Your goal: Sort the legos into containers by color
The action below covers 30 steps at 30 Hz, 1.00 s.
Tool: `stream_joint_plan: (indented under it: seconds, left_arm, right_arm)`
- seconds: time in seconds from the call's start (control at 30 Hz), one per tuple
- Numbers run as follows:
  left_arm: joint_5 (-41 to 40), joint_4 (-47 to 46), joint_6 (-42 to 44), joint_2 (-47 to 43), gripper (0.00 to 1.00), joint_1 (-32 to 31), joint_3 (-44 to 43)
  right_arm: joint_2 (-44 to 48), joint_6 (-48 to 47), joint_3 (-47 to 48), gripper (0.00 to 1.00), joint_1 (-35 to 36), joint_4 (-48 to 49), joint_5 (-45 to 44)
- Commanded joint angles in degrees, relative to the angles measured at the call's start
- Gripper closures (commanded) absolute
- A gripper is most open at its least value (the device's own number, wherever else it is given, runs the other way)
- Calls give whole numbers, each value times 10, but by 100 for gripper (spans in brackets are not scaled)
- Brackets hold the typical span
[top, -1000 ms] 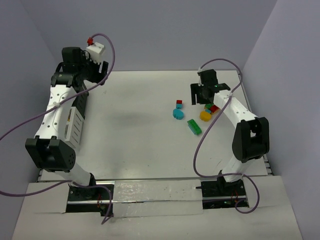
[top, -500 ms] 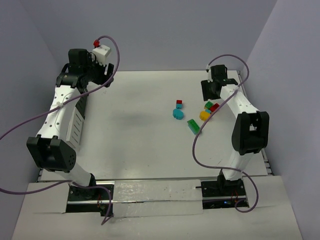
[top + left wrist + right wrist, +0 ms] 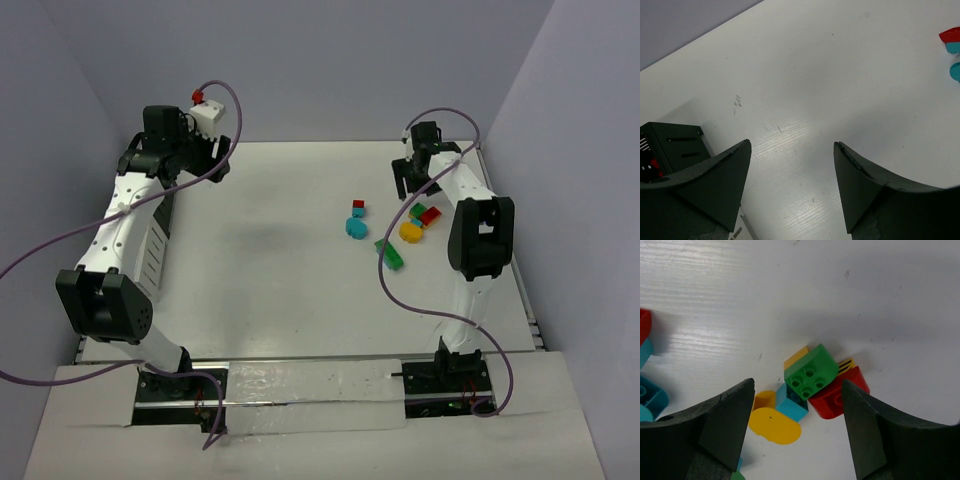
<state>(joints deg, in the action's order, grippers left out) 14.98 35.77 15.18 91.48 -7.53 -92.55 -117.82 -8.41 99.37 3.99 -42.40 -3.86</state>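
The legos lie in a loose group right of centre: a red-on-cyan stack (image 3: pixel 358 208), a cyan rounded piece (image 3: pixel 354 228), a green brick (image 3: pixel 390 252), and a cluster of yellow (image 3: pixel 409 231), red (image 3: pixel 431 214) and green (image 3: pixel 417 210). My right gripper (image 3: pixel 410 185) (image 3: pixel 797 382) hangs open above that cluster, looking down on a green brick (image 3: pixel 810 372), a red piece (image 3: pixel 837 396), a cyan brick (image 3: pixel 792 404) and a yellow rounded piece (image 3: pixel 775 426). My left gripper (image 3: pixel 215 158) (image 3: pixel 791 145) is open and empty over bare table at the far left. The containers, a black bin (image 3: pixel 166 205) (image 3: pixel 672 145) and a white bin (image 3: pixel 148 255), stand under the left arm.
Purple cables loop from both arms over the table. Grey walls close in the left, back and right sides. A small red spot (image 3: pixel 654 165) shows at the black bin. The white table (image 3: pixel 270 280) stretches between the bins and the legos.
My right gripper has moved lower. The left gripper has shifted slightly to the right. The legos have not moved.
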Motion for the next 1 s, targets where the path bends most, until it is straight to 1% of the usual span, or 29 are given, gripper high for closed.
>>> stream_joint_plan:
  seconds: [0.0,0.03,0.1,0.23,0.33,0.43,0.67,0.8,0.97]
  left_arm:
    - [14,-23,-9,-5,24,-3,-4]
    - [13,-22,-9,-6,24,-3,-5]
    - [11,-22,-9,-9,24,-3,-4]
    - [10,-22,-11,-10,24,-3,-2]
    - [9,-24,-15,-9,24,-3,-1]
    - [8,-23,-16,-7,24,-3,-4]
    - [7,-23,-17,-5,24,-3,-3]
    - [14,-23,-26,4,24,-3,-7]
    - [13,-22,-24,11,24,-3,-16]
  right_arm:
    - [-15,55,5,21,-3,-21,-11]
    - [-22,65,4,13,-5,-22,-11]
    - [-27,74,0,4,-13,-23,-2]
    - [-41,83,1,1,-23,-24,2]
    - [-52,83,6,2,-29,-24,14]
    - [-58,102,4,5,-33,-30,22]
    - [-25,125,-54,9,-35,-40,56]
    - [-10,163,-45,12,-33,-36,61]
    - [-25,189,-20,18,-31,-32,48]
